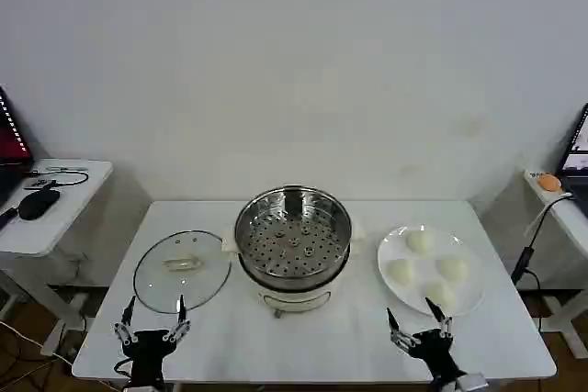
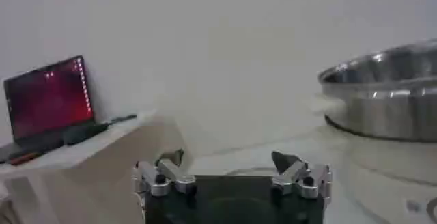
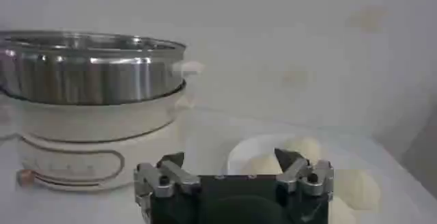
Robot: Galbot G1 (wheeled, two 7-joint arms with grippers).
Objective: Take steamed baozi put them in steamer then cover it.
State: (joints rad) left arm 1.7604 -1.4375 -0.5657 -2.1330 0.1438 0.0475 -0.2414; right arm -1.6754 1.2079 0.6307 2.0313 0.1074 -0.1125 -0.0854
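Head view: four steamed baozi (image 1: pixel 425 269) on one white plate (image 1: pixel 469 300), right of the single uncovered steamer (image 1: pixel 293 242); one cover (image 1: pixel 182 270) flat on the table (image 1: pixel 322 346), left of it. Left gripper (image 1: pixel 152 317) and right gripper (image 1: pixel 419 317) at the near edge, spread wide, holding nothing.

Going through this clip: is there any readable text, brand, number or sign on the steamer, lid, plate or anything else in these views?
None can be read.
steamer: its white base has faint marks on the front, too blurred to read.
glass lid: no lettering visible.
plate: plain white, no text.
laptop: red screen, content too blurred to read.
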